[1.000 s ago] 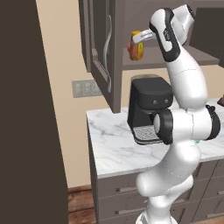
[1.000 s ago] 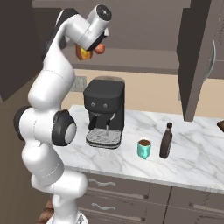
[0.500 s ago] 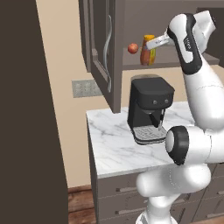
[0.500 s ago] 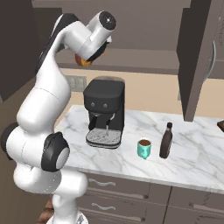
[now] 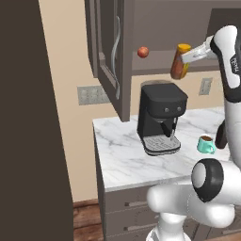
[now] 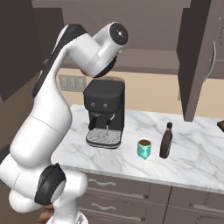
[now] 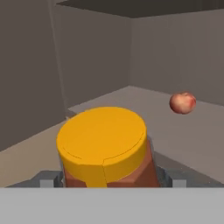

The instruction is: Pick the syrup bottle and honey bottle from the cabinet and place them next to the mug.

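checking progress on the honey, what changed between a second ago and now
The tool, gripping the honey bottle, drew back out of the cabinet, carrying the bottle away from the red ball toward the arm's side. No grip change: already held, not released. The syrup bottle, mug, coffee machine and ball stayed put.

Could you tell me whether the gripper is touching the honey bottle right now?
Touching: the hand view shows the honey bottle clamped between the gripper fingers, lifted outside the cabinet.

Arm reared high, elbow bent, forearm reaching sideways at upper-cabinet height. End effector (image 5: 184, 60) roughly level, fingers spread wide and closed around the honey bottle (image 5: 180, 61), bottle tilted.
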Robot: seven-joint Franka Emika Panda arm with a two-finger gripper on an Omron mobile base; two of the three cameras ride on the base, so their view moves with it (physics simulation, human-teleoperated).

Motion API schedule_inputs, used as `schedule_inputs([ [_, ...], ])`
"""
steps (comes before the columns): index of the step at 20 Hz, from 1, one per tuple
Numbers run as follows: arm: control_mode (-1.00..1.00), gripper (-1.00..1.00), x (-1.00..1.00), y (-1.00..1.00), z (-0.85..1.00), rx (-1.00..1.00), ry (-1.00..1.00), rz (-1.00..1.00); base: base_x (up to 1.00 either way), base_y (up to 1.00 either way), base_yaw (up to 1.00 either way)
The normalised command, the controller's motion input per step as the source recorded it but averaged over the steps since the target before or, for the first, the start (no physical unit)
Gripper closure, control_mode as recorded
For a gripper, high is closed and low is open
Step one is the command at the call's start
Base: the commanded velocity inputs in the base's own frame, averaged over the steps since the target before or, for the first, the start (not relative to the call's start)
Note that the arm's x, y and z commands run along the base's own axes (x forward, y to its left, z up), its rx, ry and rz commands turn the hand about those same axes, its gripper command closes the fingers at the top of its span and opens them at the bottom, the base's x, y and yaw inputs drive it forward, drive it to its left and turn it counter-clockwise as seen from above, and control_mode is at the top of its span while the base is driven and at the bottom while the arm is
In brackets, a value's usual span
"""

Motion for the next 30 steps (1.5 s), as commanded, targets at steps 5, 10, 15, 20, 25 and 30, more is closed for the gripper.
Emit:
schedule_inputs([
  [5, -1.00, 1.00, -0.81, -0.76, -0.20, 0.00, -0.03, 0.00, 0.00, 0.00, 0.00],
  [10, -1.00, 1.00, -0.68, -0.81, -0.26, 0.00, -0.01, 0.00, 0.00, 0.00, 0.00],
  [15, -1.00, 1.00, -0.47, -0.85, -0.38, 0.00, 0.00, 0.00, 0.00, 0.00, 0.00],
  [20, -1.00, 1.00, -0.26, -0.52, -0.57, 0.00, 0.00, 0.00, 0.00, 0.00, 0.00],
  [25, -1.00, 1.00, 0.00, -0.02, -0.73, 0.00, 0.00, -0.01, 0.00, 0.00, 0.00],
  [30, -1.00, 1.00, 0.00, 0.00, -0.78, 0.00, 0.00, -0.04, 0.00, 0.00, 0.00],
])
